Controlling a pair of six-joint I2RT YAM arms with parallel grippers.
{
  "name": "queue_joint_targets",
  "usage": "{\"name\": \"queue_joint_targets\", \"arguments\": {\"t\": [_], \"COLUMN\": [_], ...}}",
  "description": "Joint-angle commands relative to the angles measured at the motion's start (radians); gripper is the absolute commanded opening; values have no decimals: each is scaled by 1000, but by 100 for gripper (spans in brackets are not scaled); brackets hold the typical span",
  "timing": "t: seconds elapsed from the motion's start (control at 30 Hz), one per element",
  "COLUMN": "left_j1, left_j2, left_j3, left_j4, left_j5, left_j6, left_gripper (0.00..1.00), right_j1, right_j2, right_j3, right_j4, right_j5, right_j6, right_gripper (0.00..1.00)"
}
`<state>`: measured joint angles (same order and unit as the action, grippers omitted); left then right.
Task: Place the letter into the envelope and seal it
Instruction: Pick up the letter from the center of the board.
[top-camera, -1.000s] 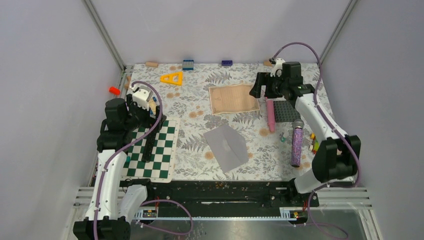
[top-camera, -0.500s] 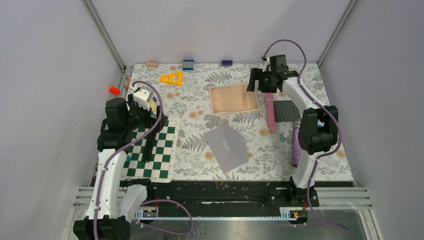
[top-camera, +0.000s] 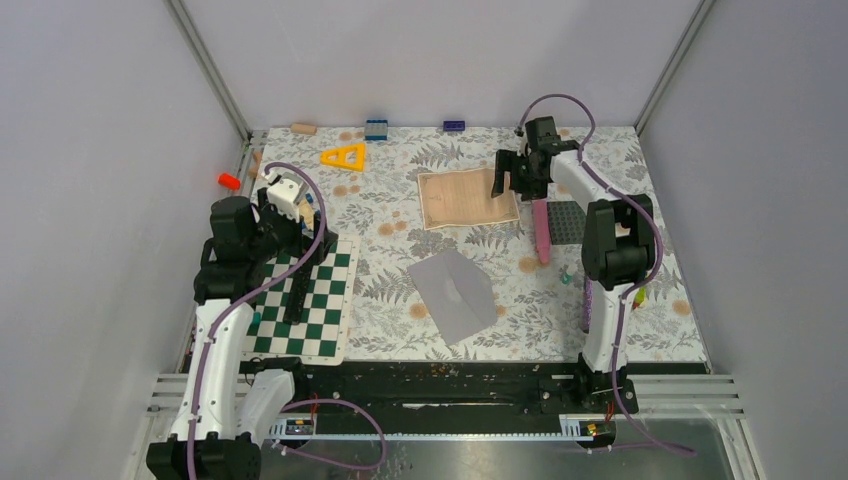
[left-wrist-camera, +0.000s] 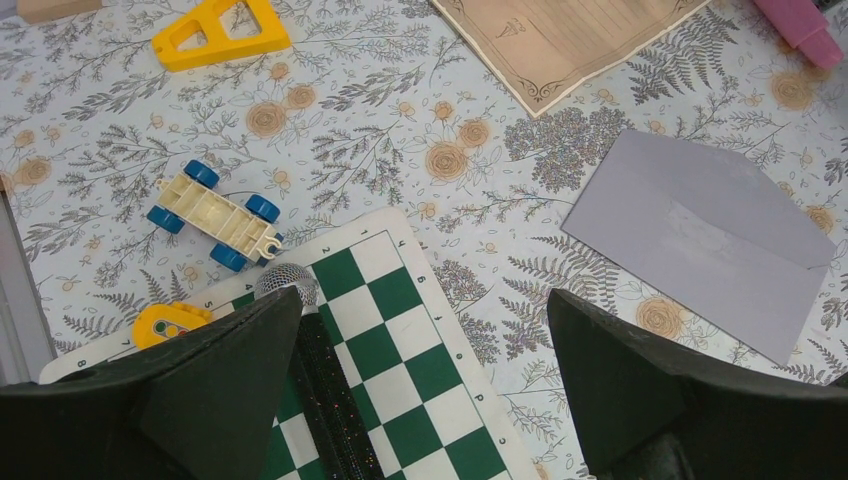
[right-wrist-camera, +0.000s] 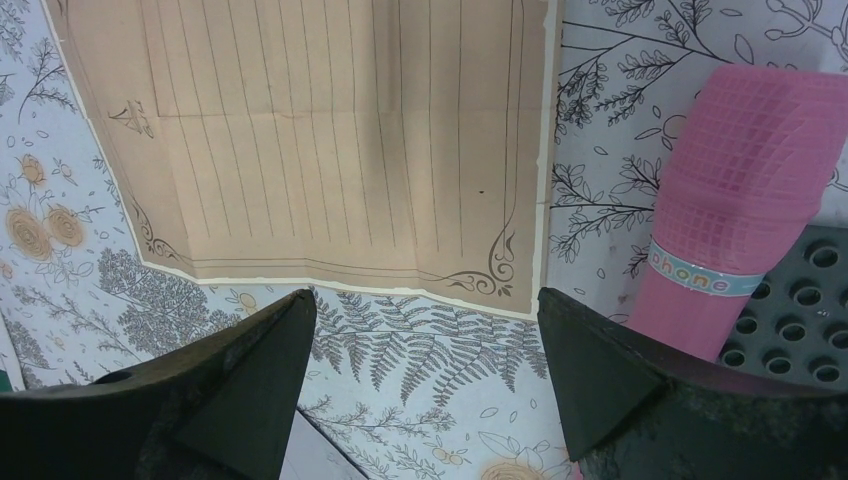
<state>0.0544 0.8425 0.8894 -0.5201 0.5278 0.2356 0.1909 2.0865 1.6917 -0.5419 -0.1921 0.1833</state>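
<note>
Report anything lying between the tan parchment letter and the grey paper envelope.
Nothing visible does: only bare fern-printed table cover separates the tan parchment letter from the grey paper envelope. The pink microphone lies right of the letter, off that path.

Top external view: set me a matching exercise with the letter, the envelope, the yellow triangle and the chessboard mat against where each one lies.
Things:
1. letter
2. envelope
3. yellow triangle
4. chessboard mat

Places:
a. flat in the middle, nothing touching it
b. near left side
c. far centre, next to the pink microphone
d. far left, toward the back edge

Pairs: 1-c, 2-a, 3-d, 4-b.
</note>
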Motion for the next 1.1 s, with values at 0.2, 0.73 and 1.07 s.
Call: {"name": "queue_joint_targets", "arguments": {"t": [0.2,0.73,1.07], "left_j1": [7,7,8], "left_j2": [0,-13,-12], "left_j3": [-4,-9,-9], "left_j4": [51,51,51], "left_j5": [36,36,36], "left_j6": [-2,2,2], "left_gripper": [99,99,99], "right_j1": [10,10,10], "right_j2": [60,118,130], "right_j3": [62,89,89], "right_j4": [-53,-81,-81], "right_j5": [39,74,59], "right_j6": [59,72,86], "right_gripper": [89,90,91]}}
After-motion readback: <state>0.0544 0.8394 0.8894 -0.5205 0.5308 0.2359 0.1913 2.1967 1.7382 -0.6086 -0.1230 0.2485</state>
